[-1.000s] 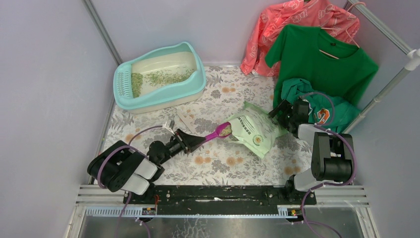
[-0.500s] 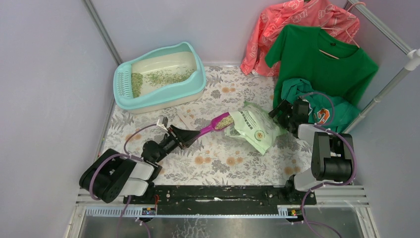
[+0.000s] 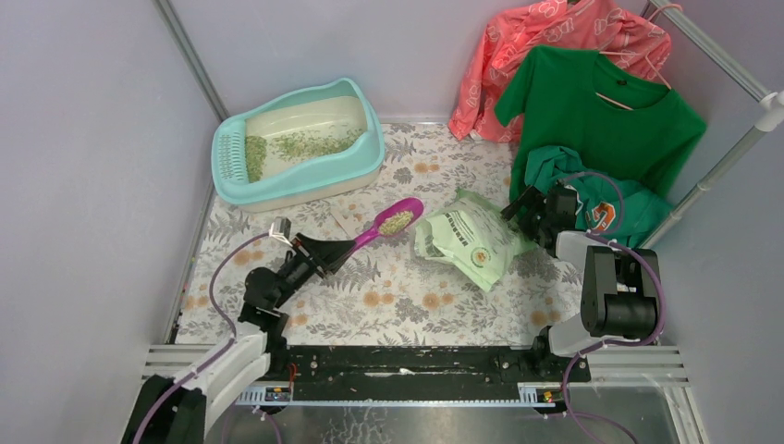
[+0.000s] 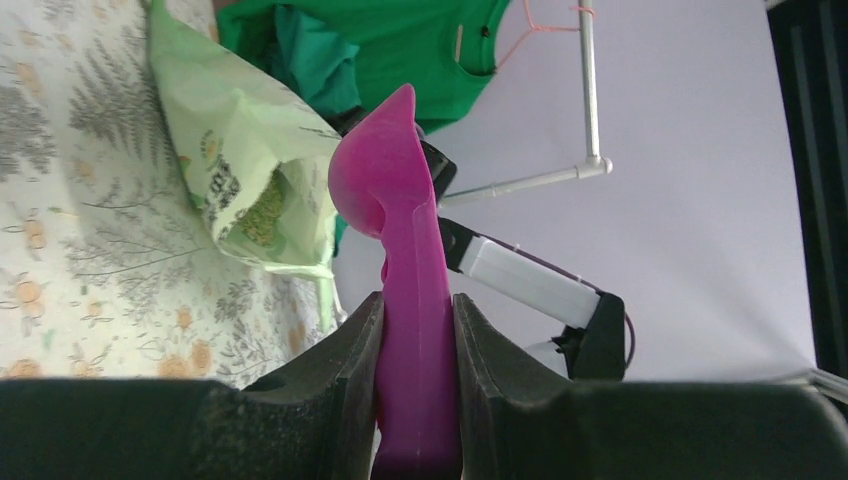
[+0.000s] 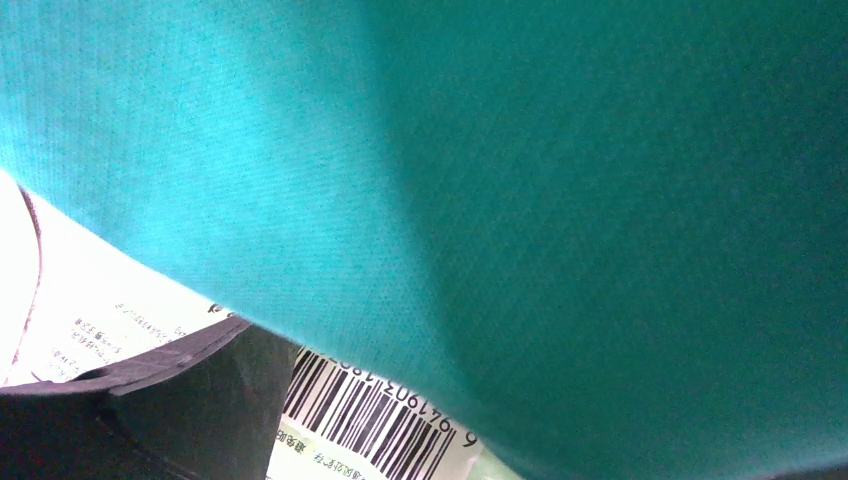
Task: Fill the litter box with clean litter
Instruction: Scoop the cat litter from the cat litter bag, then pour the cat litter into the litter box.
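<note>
The litter box [image 3: 373, 153], turquoise-rimmed, stands at the back left with a layer of clean litter [image 3: 310, 143] spread in its cream basin. My left gripper [image 3: 324, 252] [image 4: 418, 300] is shut on the handle of a purple scoop [image 3: 370, 231] [image 4: 385, 180]. The scoop's bowl carries clean litter [image 3: 397, 221] above the table, between the box and the light green bag [image 3: 471, 242] [image 4: 240, 130]. The bag's mouth [image 4: 262, 210] shows more granules. My right gripper [image 3: 529, 211] stands open at the bag's right end. One of its fingers [image 5: 150, 400] rests by the bag's barcode [image 5: 370, 420].
Coral [image 3: 555, 46] and green [image 3: 601, 111] shirts hang from a rack [image 3: 730, 148] at the back right. A teal garment [image 3: 592, 199] [image 5: 550, 200] hangs beside my right wrist and blocks most of its view. A paper slip [image 3: 340, 220] lies on the floral tablecloth [image 3: 416, 296].
My left gripper drew the filled scoop out of the bag and carried it up and left toward the litter box. The bag's mouth sagged leftward. The right arm stayed put.
</note>
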### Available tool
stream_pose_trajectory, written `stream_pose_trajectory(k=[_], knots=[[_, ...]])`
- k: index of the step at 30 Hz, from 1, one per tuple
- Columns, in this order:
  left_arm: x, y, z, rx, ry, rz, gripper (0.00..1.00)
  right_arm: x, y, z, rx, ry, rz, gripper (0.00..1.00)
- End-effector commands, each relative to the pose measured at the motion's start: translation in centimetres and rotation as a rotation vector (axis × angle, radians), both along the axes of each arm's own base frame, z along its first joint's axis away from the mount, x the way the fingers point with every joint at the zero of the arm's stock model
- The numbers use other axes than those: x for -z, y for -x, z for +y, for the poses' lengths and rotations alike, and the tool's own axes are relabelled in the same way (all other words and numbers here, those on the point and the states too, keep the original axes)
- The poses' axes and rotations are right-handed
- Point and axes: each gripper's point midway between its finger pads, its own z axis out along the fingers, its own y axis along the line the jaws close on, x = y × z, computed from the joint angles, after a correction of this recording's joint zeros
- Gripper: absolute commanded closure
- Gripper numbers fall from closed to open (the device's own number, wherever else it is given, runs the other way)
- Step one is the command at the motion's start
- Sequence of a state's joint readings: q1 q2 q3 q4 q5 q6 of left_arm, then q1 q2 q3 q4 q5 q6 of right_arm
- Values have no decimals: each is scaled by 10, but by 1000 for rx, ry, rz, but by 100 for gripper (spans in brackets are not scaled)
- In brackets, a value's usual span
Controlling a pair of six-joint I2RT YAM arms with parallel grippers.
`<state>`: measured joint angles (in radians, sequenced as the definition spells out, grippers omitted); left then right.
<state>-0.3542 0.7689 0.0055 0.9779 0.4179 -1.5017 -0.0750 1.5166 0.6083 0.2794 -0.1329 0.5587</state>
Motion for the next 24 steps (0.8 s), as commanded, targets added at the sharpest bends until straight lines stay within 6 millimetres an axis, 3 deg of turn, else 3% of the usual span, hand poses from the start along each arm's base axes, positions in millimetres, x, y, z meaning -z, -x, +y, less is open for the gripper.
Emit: stream_pose_trajectory(k=[1, 6, 12, 15, 20, 24], knots=[[39, -3, 9, -19, -91, 123, 93, 40, 41, 11, -24, -46, 193, 1], [-14, -35, 22, -39, -60, 25, 94, 40, 42, 12, -27, -48, 196, 1], [-94, -78, 47, -102, -35, -119, 94, 41, 41, 12, -32, -52, 198, 1], [-121, -98, 55, -124, -52, -158, 94, 41, 41, 13, -33, -53, 197, 1], [-130, -144, 78, -231, -158, -159, 94, 40, 41, 14, -36, -57, 191, 1], [-112, -180, 95, -322, -274, -100, 94, 40, 42, 14, -38, -60, 188, 1]])
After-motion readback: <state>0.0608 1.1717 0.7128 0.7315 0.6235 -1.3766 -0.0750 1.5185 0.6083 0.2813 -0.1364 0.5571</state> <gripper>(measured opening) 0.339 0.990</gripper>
